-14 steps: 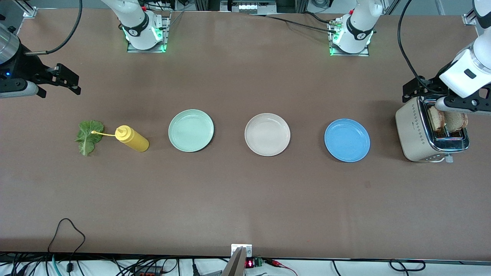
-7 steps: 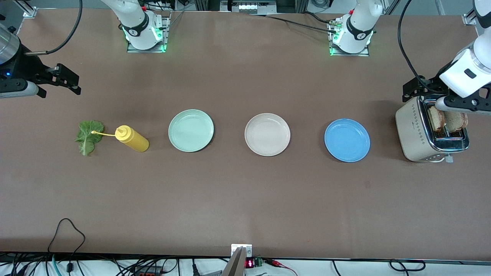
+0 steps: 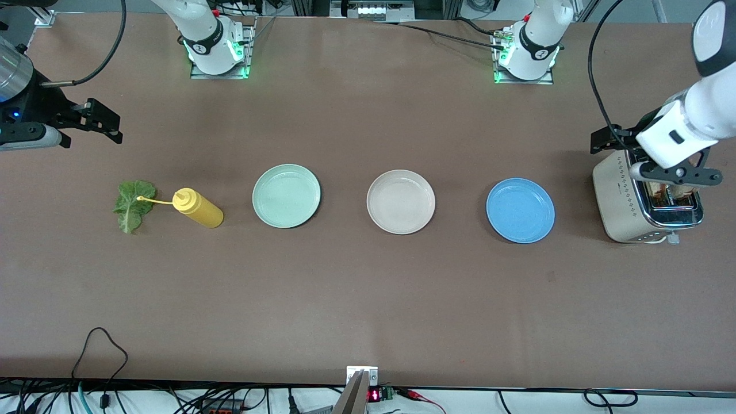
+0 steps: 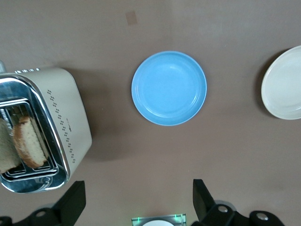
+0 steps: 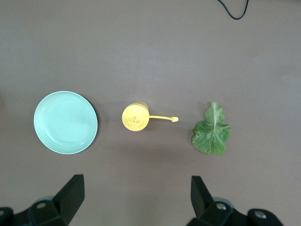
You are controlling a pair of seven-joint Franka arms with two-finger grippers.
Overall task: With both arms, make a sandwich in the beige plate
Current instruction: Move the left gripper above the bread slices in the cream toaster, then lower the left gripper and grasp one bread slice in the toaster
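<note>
Front view: brown worktop (image 3: pixel 368 299) carried beige metal toaster (image 3: pixel 618 201) at left arm's end, two browned bread slices (image 4: pixel 28 147) upright in slots. Round beige plate (image 3: pixel 401 201) sat empty between blue plate (image 3: pixel 520 210) and mint-green plate (image 3: pixel 286 195). Green lettuce leaf (image 3: pixel 132 204) lay near yellow squeeze bottle's (image 3: pixel 198 208) nozzle. Left end effector (image 4: pixel 136 202) open over toaster; right end effector (image 5: pixel 135 200) open, waiting above worktop near lettuce. Risk: fingers crush slice or snag slot wall.

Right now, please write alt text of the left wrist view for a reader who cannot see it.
The open left gripper hangs above a brown table, beside a beige toaster holding two bread slices. An empty blue plate lies mid-frame, and the beige plate, also empty, shows partly at the edge.
</note>
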